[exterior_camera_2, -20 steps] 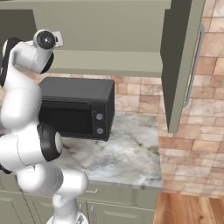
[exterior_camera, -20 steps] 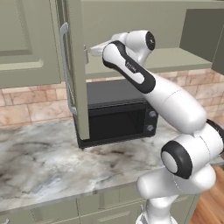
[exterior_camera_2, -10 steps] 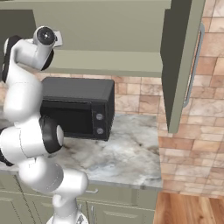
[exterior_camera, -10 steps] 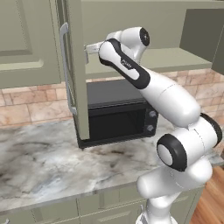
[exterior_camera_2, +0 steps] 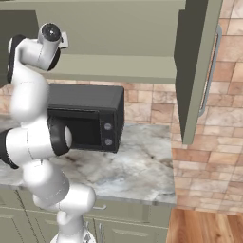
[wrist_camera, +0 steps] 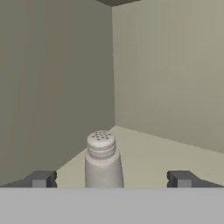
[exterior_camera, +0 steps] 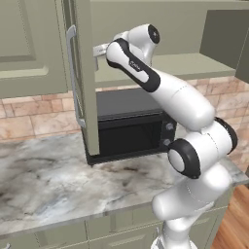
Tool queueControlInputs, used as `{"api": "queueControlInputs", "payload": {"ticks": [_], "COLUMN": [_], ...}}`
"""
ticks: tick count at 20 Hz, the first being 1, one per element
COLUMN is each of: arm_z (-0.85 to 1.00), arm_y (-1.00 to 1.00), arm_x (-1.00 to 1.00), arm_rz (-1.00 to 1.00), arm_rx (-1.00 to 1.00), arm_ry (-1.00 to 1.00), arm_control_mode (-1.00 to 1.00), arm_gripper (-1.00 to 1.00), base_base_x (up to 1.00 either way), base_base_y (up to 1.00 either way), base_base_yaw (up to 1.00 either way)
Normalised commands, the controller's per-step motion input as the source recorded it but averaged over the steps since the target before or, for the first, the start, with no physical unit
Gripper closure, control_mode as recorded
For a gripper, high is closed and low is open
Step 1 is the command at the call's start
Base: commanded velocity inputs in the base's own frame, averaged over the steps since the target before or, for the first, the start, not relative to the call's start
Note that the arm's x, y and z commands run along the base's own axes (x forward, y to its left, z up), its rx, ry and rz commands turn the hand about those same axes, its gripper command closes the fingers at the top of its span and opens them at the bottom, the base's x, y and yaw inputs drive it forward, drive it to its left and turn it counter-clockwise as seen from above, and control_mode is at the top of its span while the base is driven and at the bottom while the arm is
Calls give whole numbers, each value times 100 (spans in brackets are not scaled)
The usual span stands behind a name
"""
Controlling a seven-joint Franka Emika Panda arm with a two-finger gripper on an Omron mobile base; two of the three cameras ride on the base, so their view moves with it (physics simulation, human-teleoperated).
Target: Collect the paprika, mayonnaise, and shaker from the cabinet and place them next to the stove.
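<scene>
I have the gripper (wrist_camera: 109, 179) reaching inside the cabinet (exterior_camera: 82, 73), jaws spread wide — one tip either side of the shaker (wrist_camera: 103, 159), which stands upright on the shelf (wrist_camera: 166, 153) well out from its back corner. Nothing is gripped yet; I judge the wide spread is there to straddle it before closing.

No text can be read on anything.
</scene>
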Motion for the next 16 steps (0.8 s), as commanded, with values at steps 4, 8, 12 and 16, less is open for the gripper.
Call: {"api": "queueControlInputs", "payload": {"ticks": [4,8,12,16], "arm_z": [-1,-7,-13,-21], "arm_y": [19,26,22,16], "arm_x": [19,20,16,3], "arm_rz": [0,0,0,0], "arm_rx": [0,-1,-1,-2], "arm_ry": [11,12,12,11], "arm_control_mode": [-100,-100,-100,-100], "arm_gripper": [-100,-100,-100,-100], "base_base_x": [0,0,0,0], "base_base_y": [0,0,0,0], "base_base_yaw": [0,0,0,0]}}
